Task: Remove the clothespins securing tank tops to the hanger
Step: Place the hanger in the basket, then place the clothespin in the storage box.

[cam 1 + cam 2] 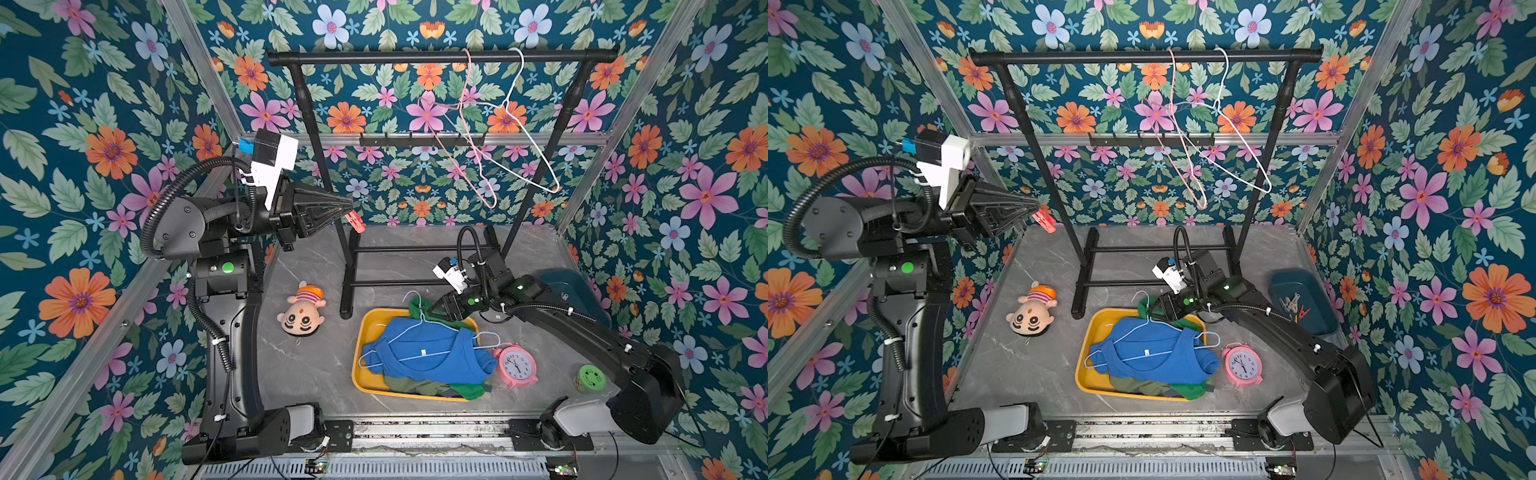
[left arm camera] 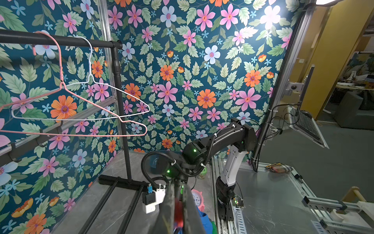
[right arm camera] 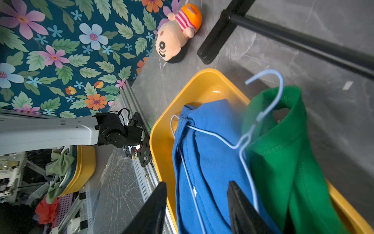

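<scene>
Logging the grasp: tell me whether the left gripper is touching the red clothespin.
Touching. In a top view the left gripper is shut on the red clothespin, which juts from its tips.

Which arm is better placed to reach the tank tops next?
Right: the right gripper is open near the blue tank top in the yellow tray; the left gripper, raised, is shut on a red clothespin.
</scene>
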